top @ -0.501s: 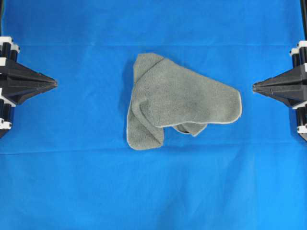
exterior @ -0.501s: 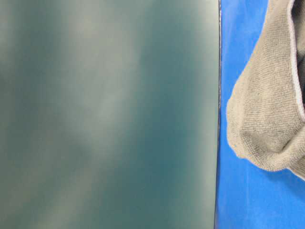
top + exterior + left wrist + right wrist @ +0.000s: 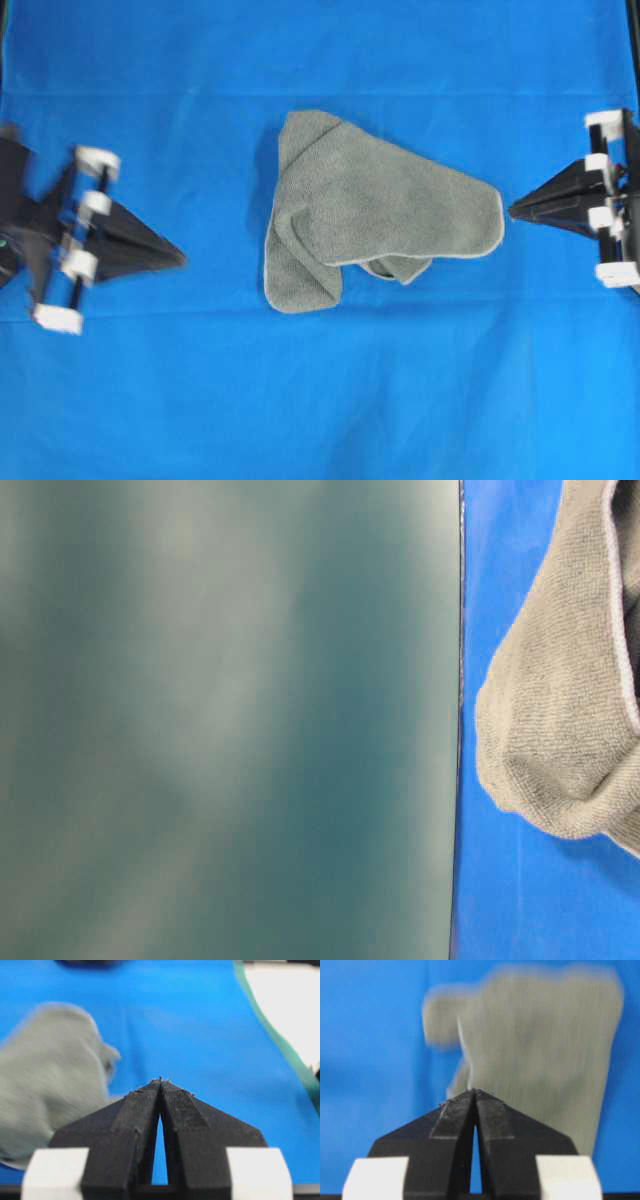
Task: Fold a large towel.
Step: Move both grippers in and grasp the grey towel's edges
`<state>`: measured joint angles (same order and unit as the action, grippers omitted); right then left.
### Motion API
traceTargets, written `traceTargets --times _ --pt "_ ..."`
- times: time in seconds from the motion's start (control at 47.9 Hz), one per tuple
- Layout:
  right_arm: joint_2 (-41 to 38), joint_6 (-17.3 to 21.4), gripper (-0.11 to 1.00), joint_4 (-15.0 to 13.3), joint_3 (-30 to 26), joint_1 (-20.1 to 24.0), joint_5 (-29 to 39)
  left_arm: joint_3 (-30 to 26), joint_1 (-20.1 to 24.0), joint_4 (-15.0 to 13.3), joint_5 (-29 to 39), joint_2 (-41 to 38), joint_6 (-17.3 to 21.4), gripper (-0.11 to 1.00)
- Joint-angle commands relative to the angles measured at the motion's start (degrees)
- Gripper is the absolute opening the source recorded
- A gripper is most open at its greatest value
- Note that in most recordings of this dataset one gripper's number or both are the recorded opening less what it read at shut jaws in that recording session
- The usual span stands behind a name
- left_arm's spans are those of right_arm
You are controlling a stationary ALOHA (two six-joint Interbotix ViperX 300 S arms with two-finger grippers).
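The towel (image 3: 375, 215) lies crumpled mid-table, layers lapped over one another, so it likely needs spreading flat before any fold. The left gripper (image 3: 178, 258) sits well left of it, tips pressed together, holding nothing; the right gripper (image 3: 515, 211), likewise pinched closed and empty, points at the towel's right end from just beside it. Beneath all is a creased blue table sheet (image 3: 320, 400).

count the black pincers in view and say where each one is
2. The left black pincer is at the overhead view's left, tips shut, angled toward the crumpled grey-green microfibre towel. The right black pincer is at the right, shut, just short of the towel's edge. None appear hidden.
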<state>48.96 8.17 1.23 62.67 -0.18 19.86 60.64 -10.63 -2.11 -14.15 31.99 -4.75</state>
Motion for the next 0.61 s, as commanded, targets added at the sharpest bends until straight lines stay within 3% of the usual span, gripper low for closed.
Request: traceTargets --times 0.0,0.188,0.271,0.459,0.522,0.585 --pt "-2.1 2.7 0.00 0.4 -1.1 0.1 3.5 -3.9 -0.7 -0.1 0.2 -5.2 -1.0 0.01" --pt "-9.1 7.9 0.01 0.4 -0.6 0.1 7.6 -10.4 -1.5 -0.2 4.0 -18.5 -5.4 0.05" --pt "-12.7 8.4 0.12 0.2 -0.3 0.1 7.6 -12.8 -1.8 -0.2 5.7 -23.3 -7.2 0.24" --pt "-22.0 8.5 0.64 -0.7 0.2 0.1 1.1 -17.3 -1.8 -0.2 10.6 -32.0 -10.2 0.78" --pt "-25.1 8.5 0.67 -1.0 0.1 0.1 -1.9 -18.2 -1.7 -0.1 10.9 -34.1 -10.3 0.85" --pt "-28.2 8.5 0.64 -1.2 0.1 0.1 -5.0 -19.2 -1.4 -0.1 10.8 -36.1 -10.4 0.84"
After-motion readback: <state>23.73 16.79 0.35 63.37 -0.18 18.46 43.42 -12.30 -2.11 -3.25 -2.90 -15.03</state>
